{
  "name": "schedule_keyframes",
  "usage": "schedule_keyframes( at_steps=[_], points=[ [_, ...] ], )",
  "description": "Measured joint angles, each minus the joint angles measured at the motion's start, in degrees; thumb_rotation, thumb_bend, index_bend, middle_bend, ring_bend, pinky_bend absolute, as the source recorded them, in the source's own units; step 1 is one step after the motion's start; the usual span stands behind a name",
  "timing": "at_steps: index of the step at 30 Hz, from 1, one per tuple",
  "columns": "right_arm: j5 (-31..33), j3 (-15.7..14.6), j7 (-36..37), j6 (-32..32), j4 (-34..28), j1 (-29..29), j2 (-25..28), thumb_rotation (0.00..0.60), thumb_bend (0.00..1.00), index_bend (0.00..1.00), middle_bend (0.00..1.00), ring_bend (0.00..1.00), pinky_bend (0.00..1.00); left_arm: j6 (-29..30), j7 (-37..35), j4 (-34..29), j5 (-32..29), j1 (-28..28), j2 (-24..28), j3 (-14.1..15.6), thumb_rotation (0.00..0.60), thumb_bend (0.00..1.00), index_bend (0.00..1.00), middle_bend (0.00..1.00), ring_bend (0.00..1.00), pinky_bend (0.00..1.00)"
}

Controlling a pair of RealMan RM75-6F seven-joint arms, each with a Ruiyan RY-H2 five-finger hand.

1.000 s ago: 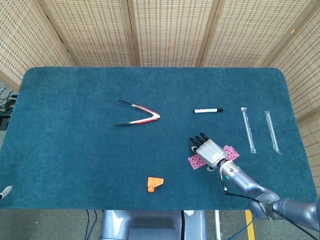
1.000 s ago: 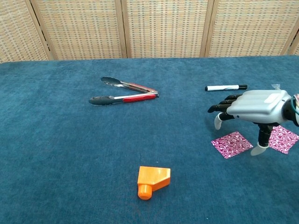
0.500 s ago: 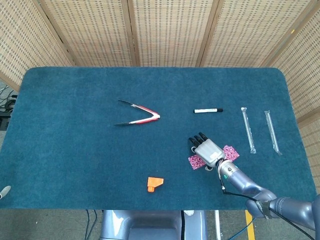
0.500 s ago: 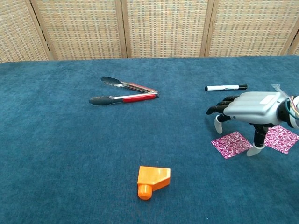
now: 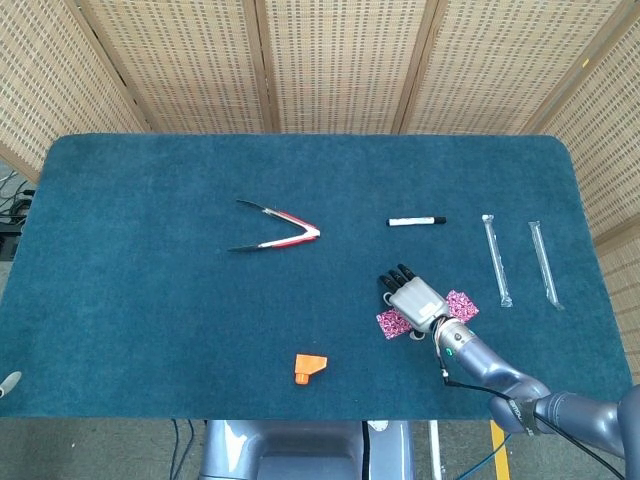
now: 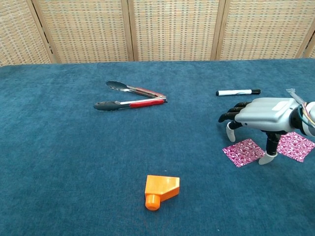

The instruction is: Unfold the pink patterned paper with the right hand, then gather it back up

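The pink patterned paper (image 5: pixel 392 322) lies flat on the blue cloth near the table's front right, showing on both sides of my right hand (image 5: pixel 415 297). In the chest view the paper (image 6: pixel 243 152) has a left part and a right part, and the right hand (image 6: pixel 266 112) hovers palm down over it. The fingers reach forward and apart, and the thumb tip (image 6: pixel 266 158) rests down between the two pink parts. Nothing is gripped. A small grey sliver of the left hand (image 5: pixel 8 383) shows at the front left edge, too little to tell how its fingers lie.
Red-handled tongs (image 5: pixel 280 232) lie left of centre. A black-capped white marker (image 5: pixel 416 220) lies behind the right hand. Two clear tubes (image 5: pixel 495 258) lie at the right. An orange block (image 5: pixel 309 367) sits near the front edge, left of the paper.
My right hand has drifted slightly to the left over the paper, its thumb tip sliding with it. The paper and the other objects have not moved.
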Motion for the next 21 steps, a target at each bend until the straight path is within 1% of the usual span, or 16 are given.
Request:
schedule_keyframes(
  at_steps=[21],
  points=[
    [0.1,0.1,-0.3,-0.5,0.7,0.6,0.0,0.600,0.13,0.37,0.09,0.00,0.00,0.0,0.0,0.0,-0.2,-0.1,-0.2,-0.1,0.600,0.12,0.02,0.00,0.00,0.00]
  ],
)
